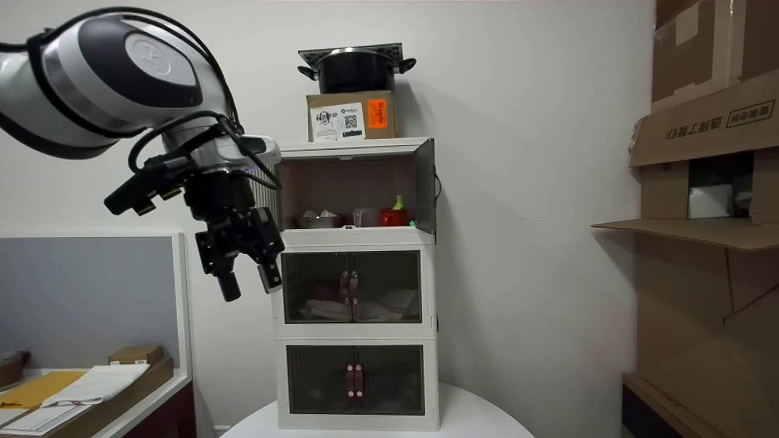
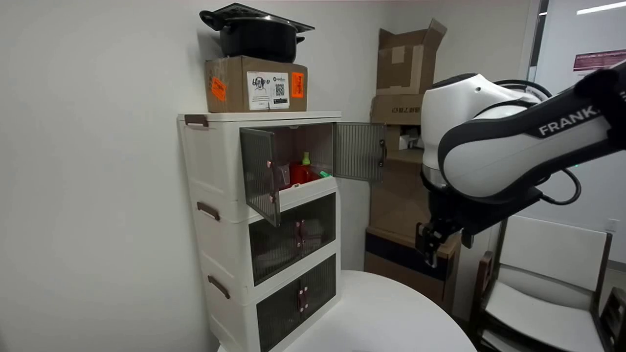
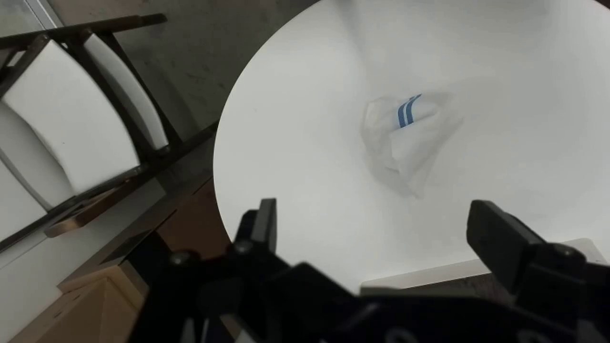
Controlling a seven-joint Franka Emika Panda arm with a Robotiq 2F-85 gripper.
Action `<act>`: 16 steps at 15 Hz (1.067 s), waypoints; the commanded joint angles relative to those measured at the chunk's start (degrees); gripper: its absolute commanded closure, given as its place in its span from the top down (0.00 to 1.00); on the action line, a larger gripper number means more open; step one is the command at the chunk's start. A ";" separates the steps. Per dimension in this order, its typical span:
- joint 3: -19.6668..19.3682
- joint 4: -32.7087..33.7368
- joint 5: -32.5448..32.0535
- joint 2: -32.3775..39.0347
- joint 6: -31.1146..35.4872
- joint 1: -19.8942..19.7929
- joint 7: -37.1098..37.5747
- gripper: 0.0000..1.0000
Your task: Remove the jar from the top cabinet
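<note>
The top cabinet (image 1: 356, 238) is the uppermost box of the white unit, and it also shows in an exterior view (image 2: 210, 161). Both its doors stand open, with the right door (image 2: 359, 151) swung outward. Inside are a red container (image 1: 394, 217) with a light green thing sticking up, a clear container (image 1: 366, 217) and a bowl (image 1: 321, 221) holding white things. I cannot tell for certain which is the jar. My gripper (image 1: 251, 291) is open and empty, pointing down, in front of the unit and lower than the top cabinet. The wrist view shows its fingers (image 3: 374, 209) wide apart.
A cardboard box (image 1: 352, 115) bears a black pot (image 1: 356, 72) on the unit. Below are two shut compartments (image 1: 352, 287). A white cloth with blue stripes (image 3: 419, 133) lies on the round white table (image 3: 295, 119). Chairs (image 2: 547, 303) and cardboard boxes (image 2: 398, 195) stand beyond.
</note>
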 commanded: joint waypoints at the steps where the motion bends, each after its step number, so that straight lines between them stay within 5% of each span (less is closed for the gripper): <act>1: -0.31 0.12 -0.20 0.01 -0.24 0.34 0.15 1.00; 7: 0.14 1.32 -6.23 -1.64 6.21 -1.97 1.02 1.00; 16: -1.67 10.35 0.28 7.22 21.30 -6.42 7.40 1.00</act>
